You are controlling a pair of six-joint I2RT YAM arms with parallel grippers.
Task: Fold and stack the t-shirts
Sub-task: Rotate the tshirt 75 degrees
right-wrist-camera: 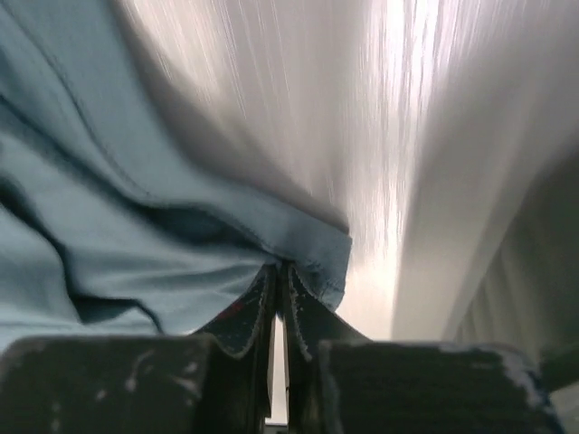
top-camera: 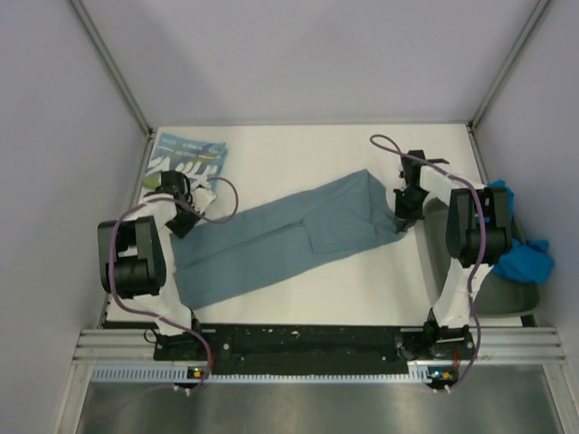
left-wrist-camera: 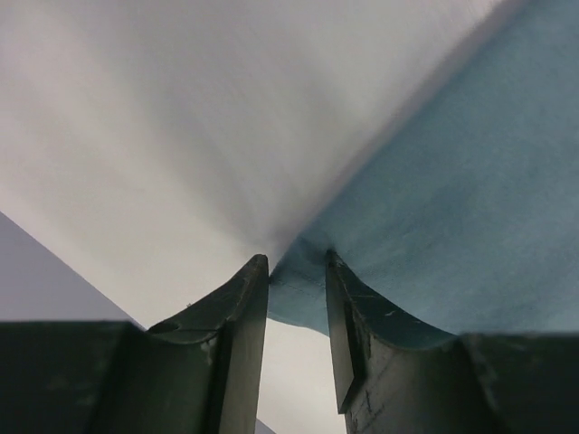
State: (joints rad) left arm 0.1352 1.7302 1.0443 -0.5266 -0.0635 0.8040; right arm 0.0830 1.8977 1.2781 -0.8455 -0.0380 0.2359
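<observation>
Across the middle of the table lay the slate-teal trousers, stretched out — our right gripper pinched shut on one end, our left gripper closing on a corner at the other — likely to flatten them for folding.

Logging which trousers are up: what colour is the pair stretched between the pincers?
Plain muted slate-teal trousers, no print visible; clearest in the top external view.

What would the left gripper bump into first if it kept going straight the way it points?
Probably the slate-teal trousers, whose corner sits under the left gripper's fingers; beyond is bare table.
</observation>
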